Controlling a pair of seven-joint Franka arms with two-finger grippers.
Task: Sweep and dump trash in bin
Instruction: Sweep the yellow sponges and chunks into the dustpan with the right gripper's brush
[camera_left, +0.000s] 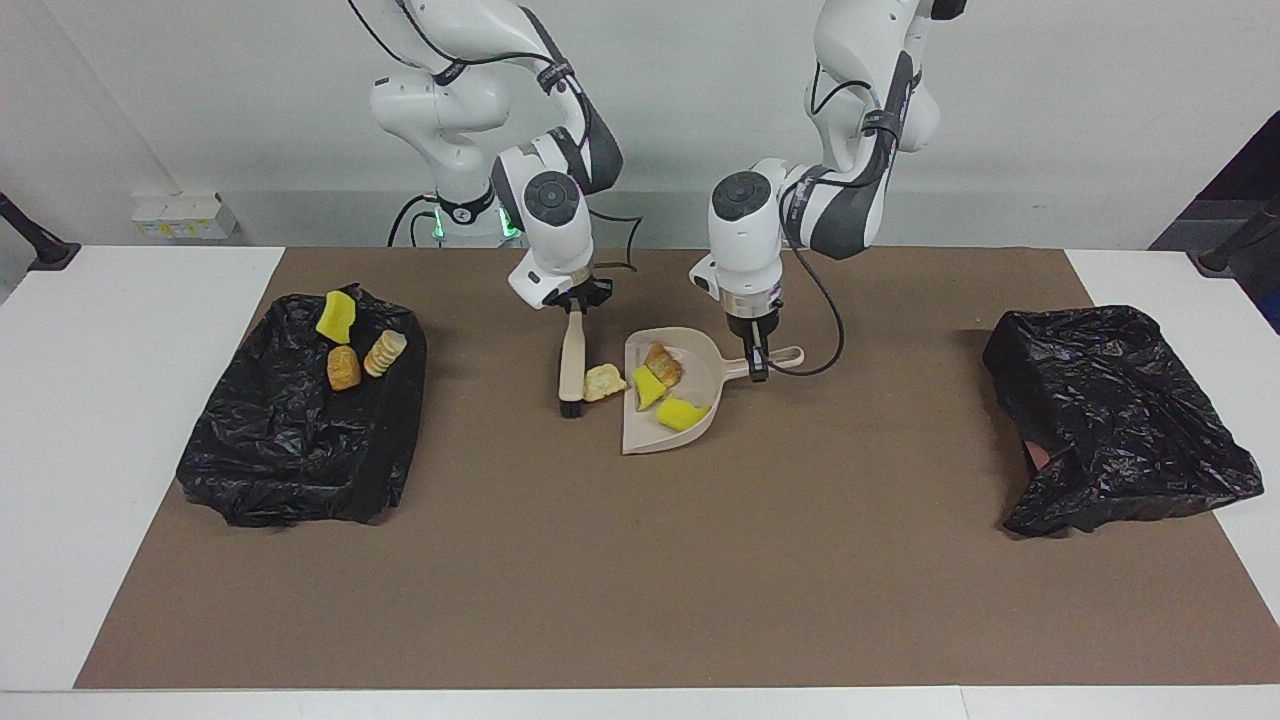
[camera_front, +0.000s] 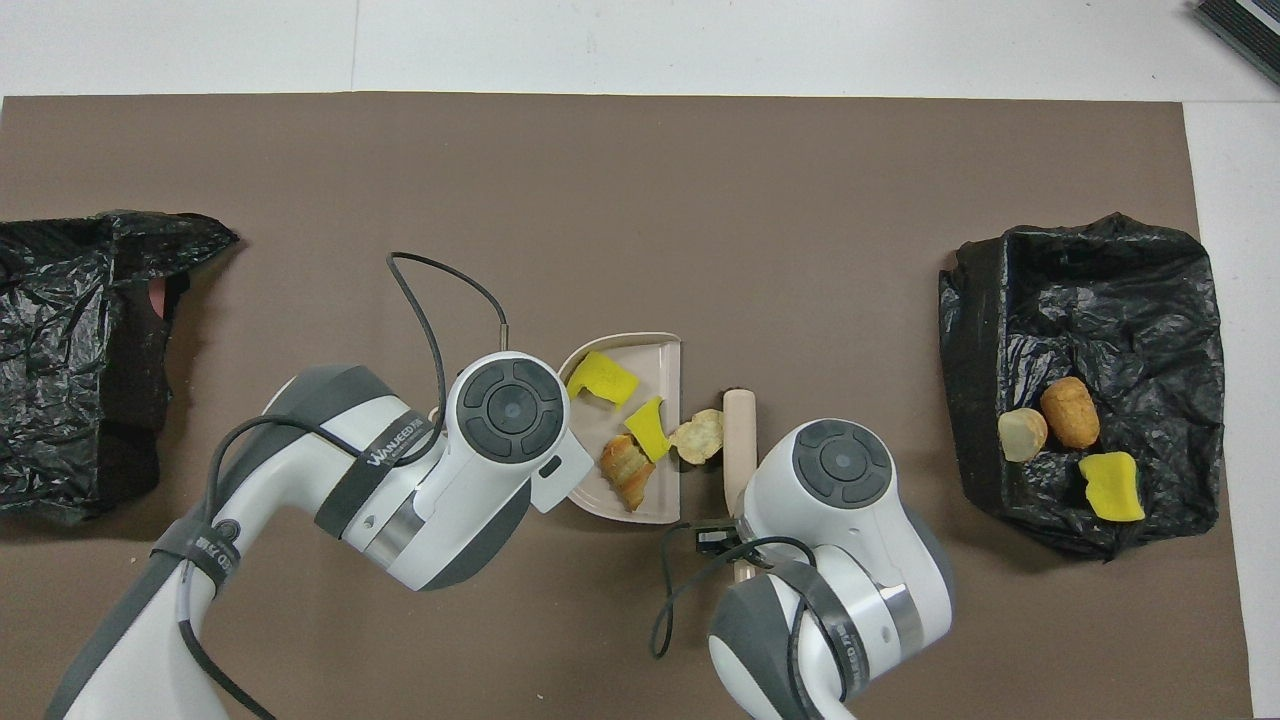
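Your right gripper (camera_left: 574, 308) is clenched on the brush (camera_left: 571, 366), bristles down on the mat touching a bread lump (camera_left: 603, 382) at the dustpan's (camera_left: 700, 378) open edge. Your left gripper (camera_left: 757, 362) grips the dustpan handle; two yellow scraps (camera_left: 681, 413) and a brown lump (camera_left: 664, 363) lie inside. More trash sits on the black bin (camera_left: 290, 450) toward the right arm's end.

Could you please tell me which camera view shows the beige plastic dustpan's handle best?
The facing view: the beige plastic dustpan's handle sticks out toward the left arm's end of the table, with the left pincer shut on it. In the overhead view the left arm hides it; only the pan's scoop shows.
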